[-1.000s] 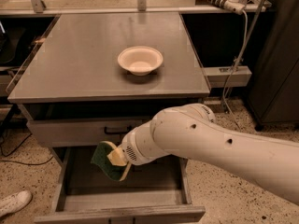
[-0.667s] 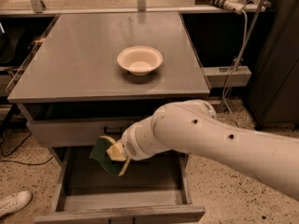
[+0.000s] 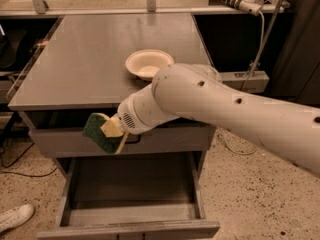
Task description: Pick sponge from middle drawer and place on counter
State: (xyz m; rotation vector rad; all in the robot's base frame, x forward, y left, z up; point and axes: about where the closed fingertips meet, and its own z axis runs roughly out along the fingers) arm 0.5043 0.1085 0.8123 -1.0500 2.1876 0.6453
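Overall light: warm and dim, with a yellowish cast.
Source: it fell from above; the counter (image 3: 95,59) carried a pale sheen towards its far edge.
Shadows: deep under the counter's lip and along the back of the middle drawer (image 3: 132,186).
Gripper (image 3: 113,131): in half shade before the cabinet face, just below the counter edge, clamped on the sponge (image 3: 97,133).
Arm (image 3: 200,101): brightest surface, without hard glare.
Focus: soft throughout; the floor looked grainy.
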